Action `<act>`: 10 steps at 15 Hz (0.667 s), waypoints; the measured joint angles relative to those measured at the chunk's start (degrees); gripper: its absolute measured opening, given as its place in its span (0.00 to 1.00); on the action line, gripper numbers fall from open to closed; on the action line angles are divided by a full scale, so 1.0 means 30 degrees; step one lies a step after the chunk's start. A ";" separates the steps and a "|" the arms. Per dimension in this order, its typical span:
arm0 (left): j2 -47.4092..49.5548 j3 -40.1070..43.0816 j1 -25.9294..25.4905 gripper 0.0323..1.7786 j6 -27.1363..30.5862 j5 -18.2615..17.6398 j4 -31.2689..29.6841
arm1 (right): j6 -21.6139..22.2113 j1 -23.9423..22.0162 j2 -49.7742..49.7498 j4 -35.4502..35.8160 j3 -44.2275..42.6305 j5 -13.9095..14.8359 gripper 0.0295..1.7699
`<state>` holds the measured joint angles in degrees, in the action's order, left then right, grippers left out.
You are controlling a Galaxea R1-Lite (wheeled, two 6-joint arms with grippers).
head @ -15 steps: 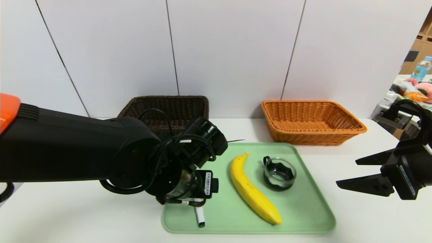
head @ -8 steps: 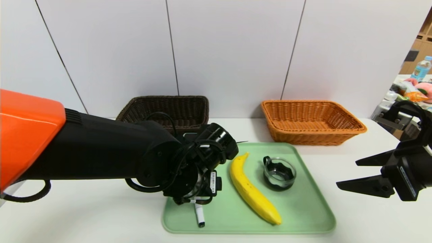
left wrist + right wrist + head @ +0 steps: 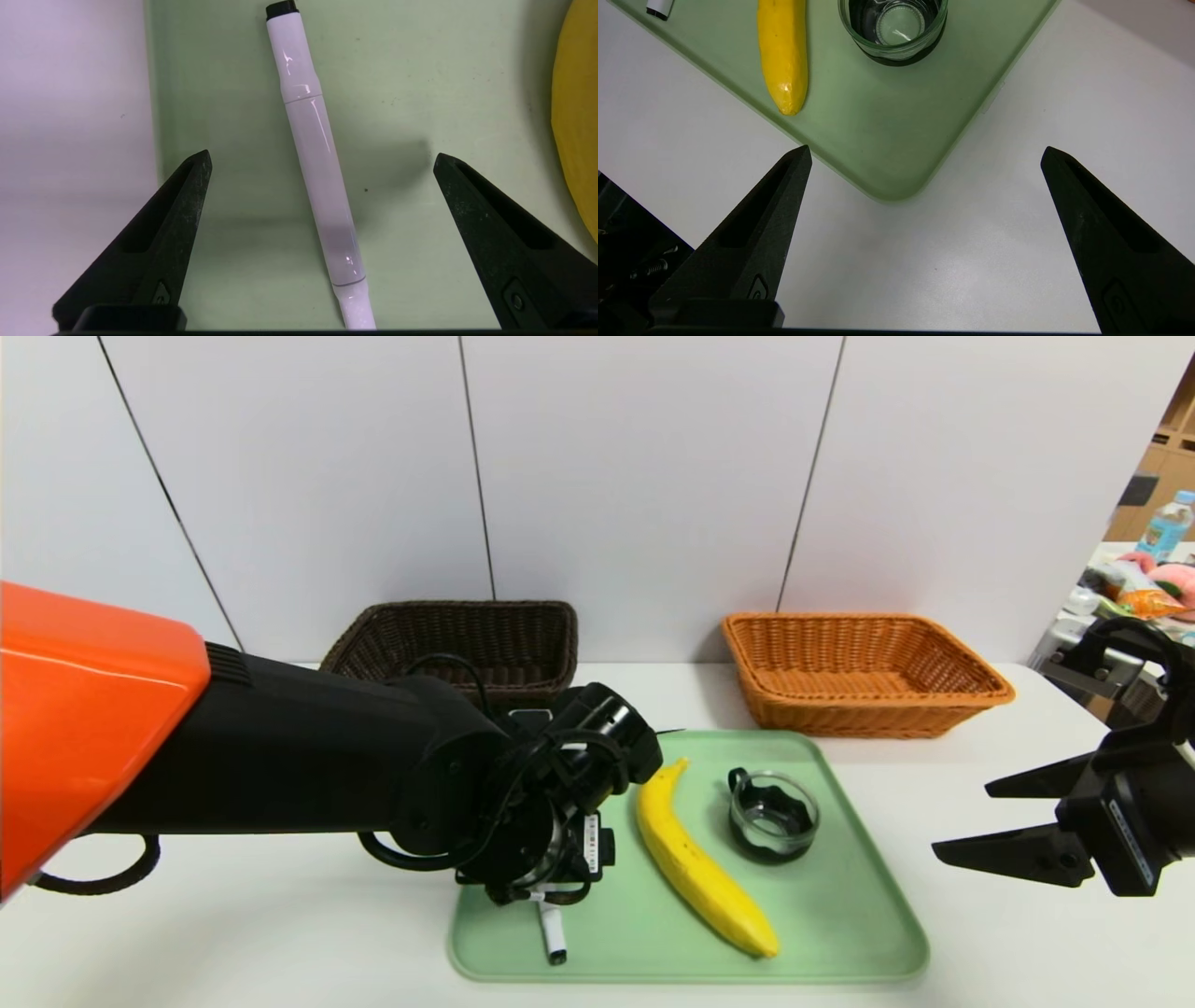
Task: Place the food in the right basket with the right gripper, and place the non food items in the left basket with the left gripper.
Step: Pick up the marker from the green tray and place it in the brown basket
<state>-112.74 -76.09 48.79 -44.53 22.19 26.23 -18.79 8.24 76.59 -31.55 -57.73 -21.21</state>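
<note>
In the head view, your left arm [image 3: 317,756] reaches across the table [image 3: 280,933] to the left part of the green tray [image 3: 840,933], hiding part of the white marker [image 3: 553,933] lying there. To the marker's right on the tray you see the yellow banana [image 3: 700,873], then the glass cup [image 3: 774,817]. Behind the tray stand the dark brown basket [image 3: 467,616], on your left, and the orange-brown basket [image 3: 868,717], on your right. Your right gripper [image 3: 962,819] hangs off the tray's right side, jaws wide, holding nothing.

In the left wrist view, your left gripper [image 3: 322,156] is over the tray, its fingers spread wide on either side of the marker, with nothing gripped. The banana lies outside them.

In the right wrist view, your right gripper's fingers stand well apart near a corner of the tray, with the cup and banana beyond their tips.
</note>
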 joint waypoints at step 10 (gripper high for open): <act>-0.0207 0.0081 0.0000 0.95 -0.0305 -0.0028 0.0008 | 0.0024 0.0000 -0.0024 -0.0004 0.0024 -0.0037 0.96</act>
<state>-113.36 -75.85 48.79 -45.45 22.10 26.26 -18.71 8.24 76.52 -31.56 -57.66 -21.32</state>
